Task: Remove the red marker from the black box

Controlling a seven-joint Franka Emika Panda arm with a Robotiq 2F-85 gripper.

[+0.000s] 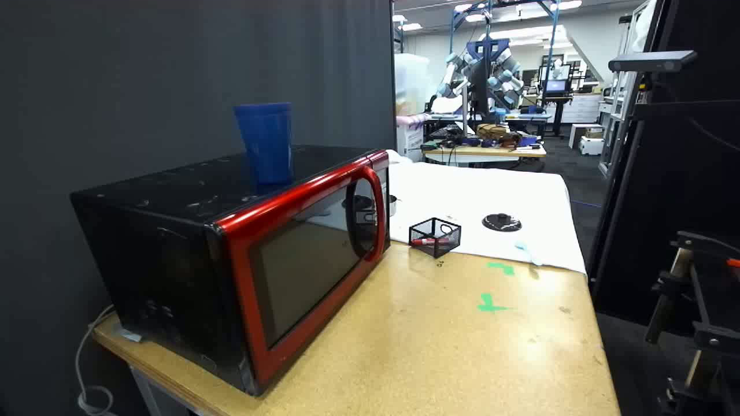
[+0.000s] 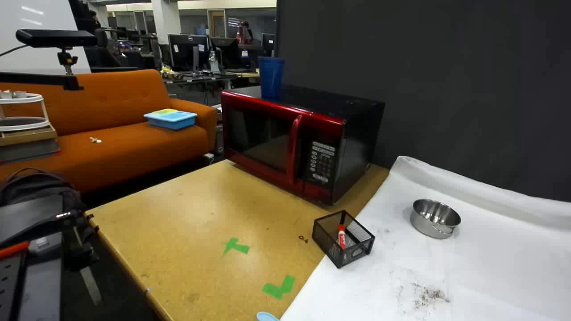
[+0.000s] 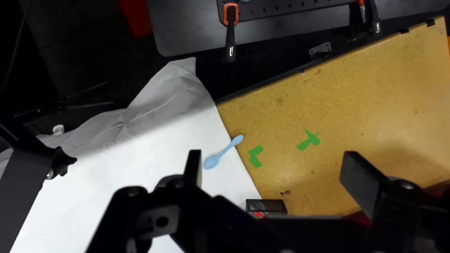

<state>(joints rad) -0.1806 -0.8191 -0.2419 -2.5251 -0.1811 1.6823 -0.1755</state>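
Observation:
The black box (image 2: 325,243) is a small open-topped mesh box. It stands where the wooden tabletop meets the white sheet, and it also shows in an exterior view (image 1: 450,245). The red marker (image 2: 341,237) is inside it, seen also through the mesh (image 1: 426,241). In the wrist view, the box (image 3: 272,206) is at the lower middle, partly hidden by the gripper's body, with a bit of the red marker (image 3: 259,214) showing. My gripper (image 3: 272,158) is open, with nothing between its fingers, above the table and apart from the box. It is out of both exterior views.
A large black microwave (image 2: 267,139) with a red door stands beside the box, with a blue cup (image 2: 271,78) on top. A steel pot (image 2: 433,219), a black lid (image 1: 502,222) and a light blue spoon (image 3: 223,151) lie around. Green tape (image 3: 308,140) marks the tabletop.

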